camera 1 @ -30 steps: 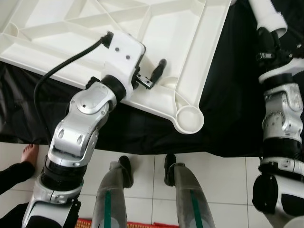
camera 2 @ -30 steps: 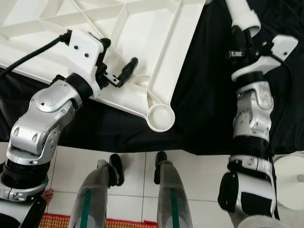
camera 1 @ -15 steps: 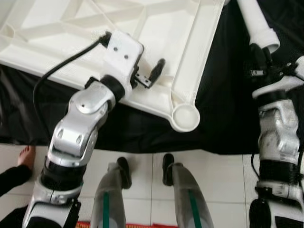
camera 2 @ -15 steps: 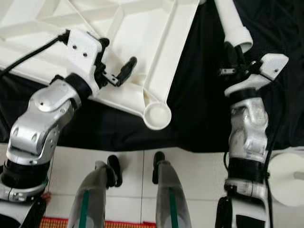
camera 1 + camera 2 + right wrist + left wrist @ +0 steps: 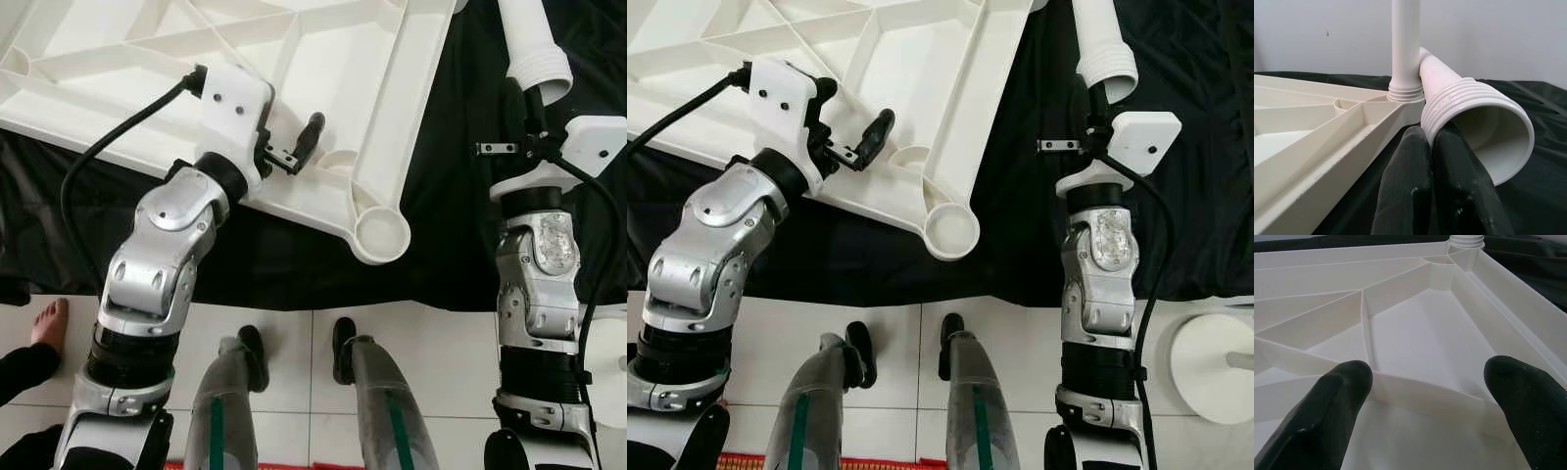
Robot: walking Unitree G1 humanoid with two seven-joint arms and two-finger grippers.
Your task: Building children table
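The white ribbed tabletop (image 5: 333,59) lies upside down on a black cloth. Its near corner socket (image 5: 382,233) is an open round cup. My left gripper (image 5: 294,147) hovers open just above the ribs near the tabletop's near edge, with nothing between its fingers (image 5: 1337,401). To the right, a loose white leg tube (image 5: 529,39) lies on the cloth, threaded end toward me. My right gripper (image 5: 1432,142) is shut, its fingertips pinching the wall of that threaded end (image 5: 1474,112). Another leg (image 5: 1404,44) stands upright in a far corner socket.
The black cloth (image 5: 451,196) ends at a tiled floor where my own legs (image 5: 235,392) stand. A person's bare foot (image 5: 49,321) and dark sleeve are at the lower left. A white round object (image 5: 1215,367) lies on the floor at the right.
My right wrist has turned so its white camera housing faces up, and the arm now stands straighter below the loose leg's threaded end. The left gripper stays open over the tabletop.
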